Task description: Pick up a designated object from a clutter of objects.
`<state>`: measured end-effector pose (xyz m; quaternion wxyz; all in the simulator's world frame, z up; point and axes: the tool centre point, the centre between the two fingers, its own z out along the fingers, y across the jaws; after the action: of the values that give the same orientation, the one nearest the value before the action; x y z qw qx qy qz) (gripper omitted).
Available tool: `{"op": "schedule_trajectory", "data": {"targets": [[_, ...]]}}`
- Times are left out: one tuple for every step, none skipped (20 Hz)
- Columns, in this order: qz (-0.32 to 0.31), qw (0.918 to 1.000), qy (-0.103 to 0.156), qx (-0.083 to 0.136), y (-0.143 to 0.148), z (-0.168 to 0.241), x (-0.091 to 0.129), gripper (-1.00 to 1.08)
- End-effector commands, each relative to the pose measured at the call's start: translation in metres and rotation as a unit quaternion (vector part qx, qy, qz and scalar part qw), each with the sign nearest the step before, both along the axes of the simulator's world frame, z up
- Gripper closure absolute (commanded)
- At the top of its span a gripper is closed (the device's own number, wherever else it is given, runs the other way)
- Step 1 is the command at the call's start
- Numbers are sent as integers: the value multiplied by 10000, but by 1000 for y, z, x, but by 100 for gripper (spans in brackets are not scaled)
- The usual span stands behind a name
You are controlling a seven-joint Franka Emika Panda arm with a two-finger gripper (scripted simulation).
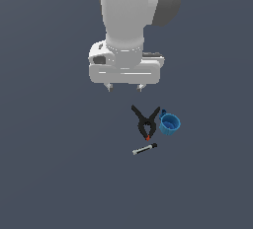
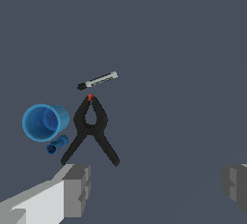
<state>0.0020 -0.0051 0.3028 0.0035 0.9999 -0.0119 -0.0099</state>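
Gripper high, marker untouched on counter

Gripper (image 1: 124,88) hangs above the counter (image 1: 49,173), jaws spread wide and empty; in the wrist view the two grey fingers (image 2: 77,189) sit at opposite edges of the picture with bare surface between them.

Marker stick (image 1: 145,149) lies flat on the counter, apart from the gripper, nothing touching it. Grey-white body, black end. In the exterior view it lies slightly aslant, black end toward that view's right and a little higher in the picture. It is the item of the three farthest from the gripper, lower in the picture and a little toward the exterior view's right of the fingertips.

Black spring clamp (image 1: 146,122) lies between gripper and marker, V open toward the gripper, red tip pointing at the marker. Tip and marker are close but a sliver of counter shows between them in the wrist view.

Blue cup (image 1: 169,123) stands upright just beside the clamp, on the exterior view's right; whether the two touch I cannot tell. Its mouth shows as a round opening in the wrist view, handle toward the clamp's leg.

Arm body (image 1: 133,16) fills the upper middle of the exterior view.
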Motion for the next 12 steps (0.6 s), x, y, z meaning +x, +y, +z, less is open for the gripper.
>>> {"op": "schedule_trajectory", "data": {"targets": [[0, 10000, 0, 0, 0, 0, 0, -92], [-3, 10000, 0, 0, 0, 0, 0, -92], [-12, 10000, 0, 2, 0, 1, 0, -92], [-26, 10000, 0, 4, -1, 2, 0, -92], [-45, 10000, -1, 6, -2, 3, -1, -92], [-70, 10000, -1, 10, -3, 5, -1, -92], [-97, 10000, -1, 13, -3, 7, -1, -92], [-118, 9999, -2, 16, -4, 9, -2, -92], [-134, 9999, -2, 18, -5, 10, -2, -92], [-144, 9999, -2, 19, -5, 11, -2, -92], [-147, 9999, -2, 20, -5, 11, -2, -92], [-147, 9999, -2, 20, -5, 11, -2, -92]]}}
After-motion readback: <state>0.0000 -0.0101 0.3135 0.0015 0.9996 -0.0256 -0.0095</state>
